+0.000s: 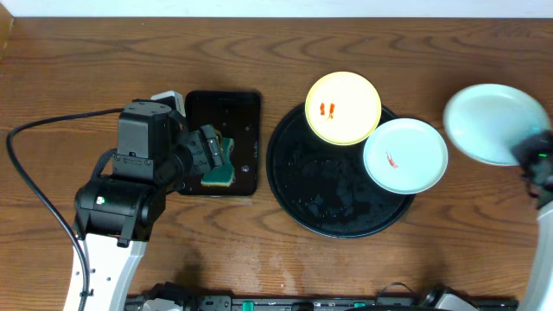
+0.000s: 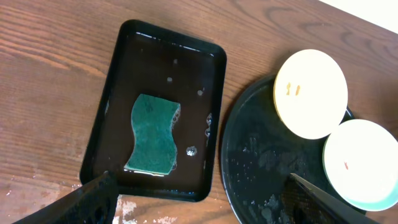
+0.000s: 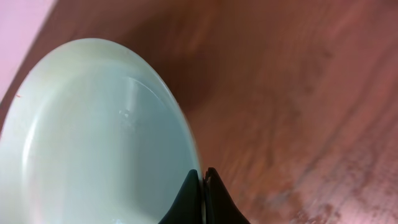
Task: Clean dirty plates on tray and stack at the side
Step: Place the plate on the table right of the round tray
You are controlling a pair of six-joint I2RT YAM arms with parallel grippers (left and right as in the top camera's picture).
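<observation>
Overhead view: round black tray (image 1: 328,200) at mid-desk, a little toward the right edge, beaded with droplets. Yellow plate (image 1: 344,107) lying across the tray's far rim, two red smears near its middle. Mint plate (image 1: 405,155) on the tray's right side, overhanging the rim, one red smear on it, its edge against the yellow plate. Second mint plate (image 1: 491,123) off the tray, near the desk's right edge toward the far corner, pinched at its rim by the right gripper (image 1: 534,157).

Right wrist view: fingers clamped tight on that rim, plate tilted, wood beneath blurred. Lifted off the desk.

Left of the tray, toward the far edge: small tray (image 1: 238,112), rectangular, black, wet. Green sponge (image 2: 152,134) flat inside it, toward its near end. Left gripper (image 2: 199,202) above that near end, fingers spread wide, holding nothing, not touching the sponge.
</observation>
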